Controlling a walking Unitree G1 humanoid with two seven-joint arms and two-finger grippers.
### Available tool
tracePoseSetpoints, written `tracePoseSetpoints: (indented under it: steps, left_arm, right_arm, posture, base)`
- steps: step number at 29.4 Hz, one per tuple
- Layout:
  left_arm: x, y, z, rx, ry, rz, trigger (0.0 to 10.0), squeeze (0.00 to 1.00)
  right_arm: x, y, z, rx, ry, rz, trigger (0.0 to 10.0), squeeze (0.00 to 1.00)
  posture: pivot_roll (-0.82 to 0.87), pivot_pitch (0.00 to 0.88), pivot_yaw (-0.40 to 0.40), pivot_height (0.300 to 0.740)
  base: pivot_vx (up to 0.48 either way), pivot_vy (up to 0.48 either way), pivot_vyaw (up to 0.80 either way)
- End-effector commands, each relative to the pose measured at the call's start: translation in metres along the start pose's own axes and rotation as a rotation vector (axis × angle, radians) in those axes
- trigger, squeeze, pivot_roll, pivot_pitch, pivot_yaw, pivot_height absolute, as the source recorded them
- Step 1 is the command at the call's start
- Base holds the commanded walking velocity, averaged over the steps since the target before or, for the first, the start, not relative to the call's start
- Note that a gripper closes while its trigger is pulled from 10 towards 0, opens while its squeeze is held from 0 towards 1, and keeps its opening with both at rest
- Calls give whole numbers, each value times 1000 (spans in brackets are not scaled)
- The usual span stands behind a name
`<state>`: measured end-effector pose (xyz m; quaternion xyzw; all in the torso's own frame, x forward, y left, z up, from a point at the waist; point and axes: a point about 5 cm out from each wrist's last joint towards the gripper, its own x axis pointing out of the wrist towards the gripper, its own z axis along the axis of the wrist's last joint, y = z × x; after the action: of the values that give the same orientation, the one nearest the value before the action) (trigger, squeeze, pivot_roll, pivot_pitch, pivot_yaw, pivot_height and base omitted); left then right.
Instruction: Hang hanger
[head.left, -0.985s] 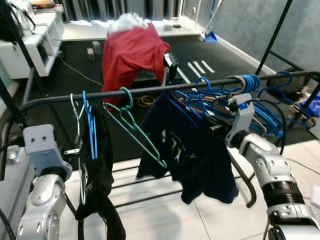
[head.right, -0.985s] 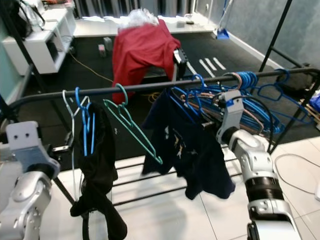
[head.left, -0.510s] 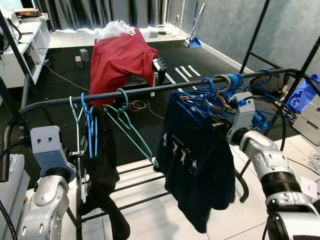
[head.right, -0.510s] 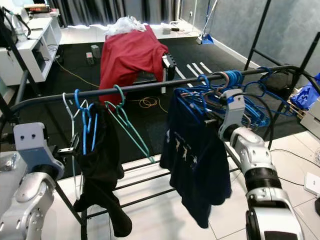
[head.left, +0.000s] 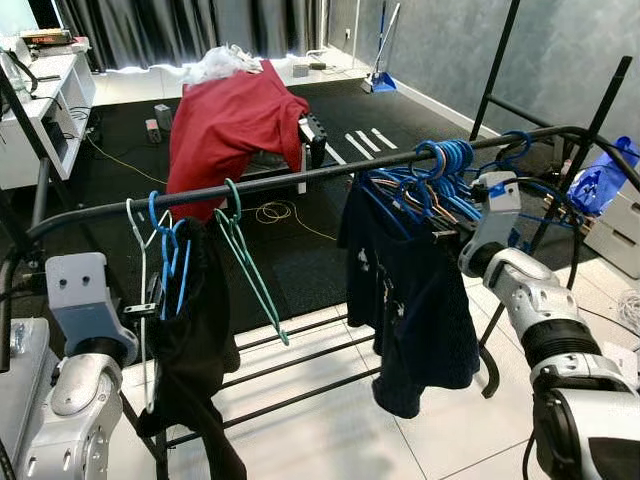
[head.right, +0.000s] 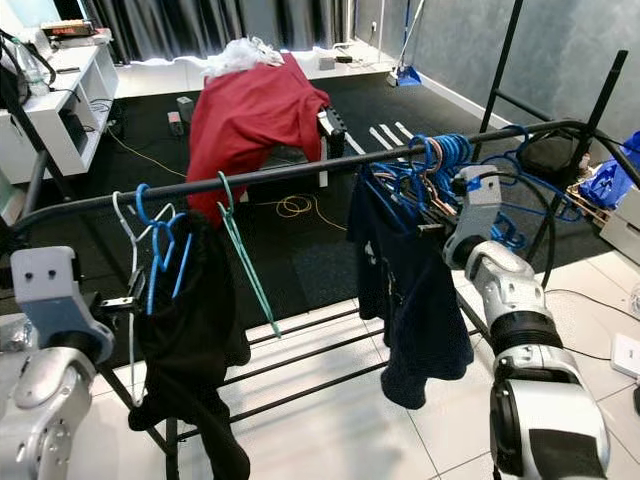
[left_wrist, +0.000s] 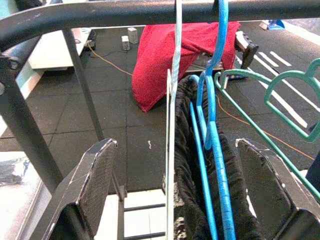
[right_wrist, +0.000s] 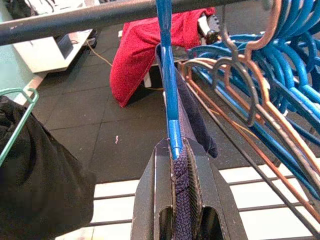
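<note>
A black rail (head.left: 290, 180) runs across in front of me. My right gripper (right_wrist: 176, 200) is shut on the shoulder of a blue hanger (right_wrist: 167, 75) that carries a navy shirt (head.left: 420, 300). The hanger's neck rises to the rail and crosses it. Beside it on the right hangs a bunch of blue and copper hangers (head.left: 450, 165). My left gripper (left_wrist: 175, 190) is open at the rail's left end. Between its fingers (left_wrist: 92, 185) hang a white hanger (left_wrist: 172, 125) and a blue hanger (left_wrist: 212, 130) with a black garment (head.left: 195, 330). A green hanger (head.left: 250, 265) hangs empty just right of them.
Lower rack bars (head.left: 300, 350) cross above the white tiled floor. Behind the rail, a red cloth (head.left: 235, 115) drapes over a chair on the dark mat. White shelves (head.left: 40, 100) stand at the far left, a blue bag (head.left: 600, 180) at the right.
The camera has shifted. The navy shirt, which hung slanted a second ago, has swung in and now hangs straight under the rail. My right gripper stays shut on its hanger; the left arm is moving.
</note>
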<state>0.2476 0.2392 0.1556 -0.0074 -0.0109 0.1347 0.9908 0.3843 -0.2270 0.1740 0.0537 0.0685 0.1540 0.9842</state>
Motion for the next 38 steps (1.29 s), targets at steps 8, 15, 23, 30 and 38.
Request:
tracePoseSetpoints:
  steps: [8, 15, 23, 30, 38]
  left_arm:
    - [-8, 26, 18, 77, -22, 59, 10000, 0]
    - [-18, 37, 26, 93, -20, 66, 10000, 0]
    - [-28, 44, 34, 105, -13, 52, 10000, 0]
    - [-34, 42, 44, 100, -25, 38, 10000, 0]
    - [-31, 32, 51, 68, -70, 7, 10000, 0]
  right_arm:
    - [23, 44, 5, -5, -22, 225, 10000, 0]
    - [26, 47, 10, -4, -42, 224, 10000, 0]
    - [30, 44, 4, -29, 16, 136, 10000, 0]
    - [31, 47, -6, -32, 77, 141, 10000, 1000]
    - [22, 62, 1, -24, -15, 310, 10000, 1000]
  posture:
    - [98, 67, 42, 740]
    - [132, 102, 62, 740]
    - [152, 118, 78, 740]
    - [152, 120, 63, 740]
    - [107, 98, 27, 740]
  base:
    - [0, 0, 0]
    - [0, 0, 0]
    - [0, 0, 0]
    - [0, 0, 0]
    - [0, 0, 0]
